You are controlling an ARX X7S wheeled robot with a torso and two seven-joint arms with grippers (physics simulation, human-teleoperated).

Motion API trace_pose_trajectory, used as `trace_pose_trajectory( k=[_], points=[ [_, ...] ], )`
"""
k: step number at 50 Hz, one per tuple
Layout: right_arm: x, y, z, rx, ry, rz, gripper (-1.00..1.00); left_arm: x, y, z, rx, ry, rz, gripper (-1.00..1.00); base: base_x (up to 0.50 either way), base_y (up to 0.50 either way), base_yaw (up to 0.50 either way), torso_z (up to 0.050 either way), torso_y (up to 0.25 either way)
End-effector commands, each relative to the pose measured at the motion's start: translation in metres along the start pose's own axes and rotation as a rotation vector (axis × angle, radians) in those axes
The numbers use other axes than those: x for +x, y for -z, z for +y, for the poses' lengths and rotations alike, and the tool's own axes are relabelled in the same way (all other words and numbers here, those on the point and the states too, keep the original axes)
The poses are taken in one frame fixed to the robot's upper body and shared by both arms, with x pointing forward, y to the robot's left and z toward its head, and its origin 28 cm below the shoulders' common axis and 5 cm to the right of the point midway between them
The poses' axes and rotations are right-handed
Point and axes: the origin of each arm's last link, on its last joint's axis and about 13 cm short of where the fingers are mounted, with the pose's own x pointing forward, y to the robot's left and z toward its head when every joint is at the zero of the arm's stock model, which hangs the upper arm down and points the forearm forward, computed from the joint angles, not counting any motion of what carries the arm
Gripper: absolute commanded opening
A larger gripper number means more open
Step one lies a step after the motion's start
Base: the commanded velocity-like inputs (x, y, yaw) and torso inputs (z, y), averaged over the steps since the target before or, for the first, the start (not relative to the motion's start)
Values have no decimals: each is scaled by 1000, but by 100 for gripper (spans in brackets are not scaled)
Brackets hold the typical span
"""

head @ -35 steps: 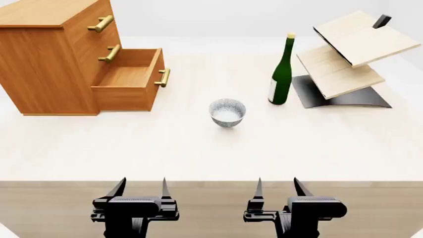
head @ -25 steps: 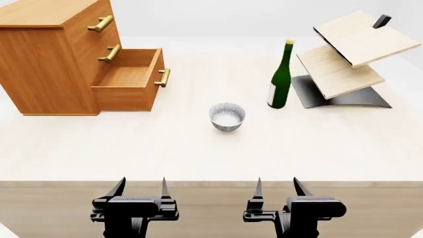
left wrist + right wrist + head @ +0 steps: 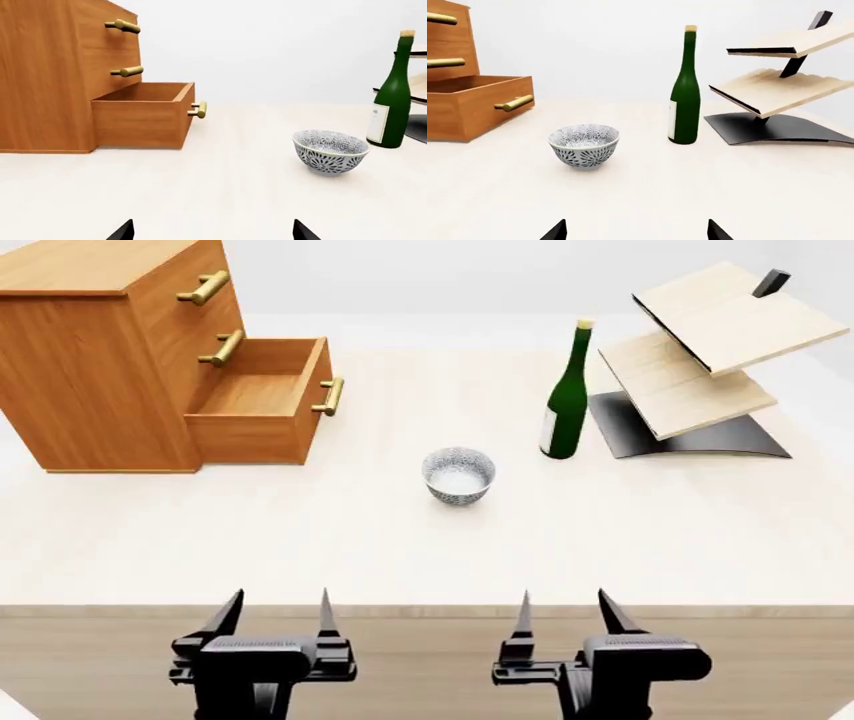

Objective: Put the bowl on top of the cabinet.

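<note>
Blue-grey leaf pattern covers the bowl, upright mid-worktop, apart from everything. Cut off at the frame's edge, the orange-brown wooden cabinet stands at the far left corner, bottom drawer out. Left gripper and right gripper hover spread, empty, at the near edge.

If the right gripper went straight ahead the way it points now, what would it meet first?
Probably nothing close: the open right gripper points across bare table. In its wrist view the bowl sits to one side of the centre line and the bottle nearer it, farther back; depth is uncertain.
</note>
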Motion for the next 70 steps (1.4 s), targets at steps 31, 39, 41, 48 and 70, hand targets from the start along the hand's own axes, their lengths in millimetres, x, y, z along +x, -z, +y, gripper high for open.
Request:
trace_pose_trajectory(
  k=[31, 39, 41, 48, 70],
  points=[
    [-64, -71, 4, -103, 61, -357, 100, -40, -35, 10, -45, -3, -340, 100, 0, 0, 0, 0, 0],
    [-64, -67, 2, -142, 104, -365, 100, -39, -30, 11, -55, -12, -349, 100, 0, 0, 0, 0, 0],
    [-64, -67, 2, -135, 100, -373, 100, -39, -28, 11, -57, -12, -350, 100, 0, 8, 0, 0, 0],
    [-62, -65, 2, -144, 96, -367, 100, -38, -21, 12, -60, -6, -341, 100, 0, 59, 0, 0, 0],
    [-59, -63, 4, -165, 85, -350, 100, -39, -24, 16, -95, -5, -345, 100, 0, 224, 0, 0, 0]
  ],
)
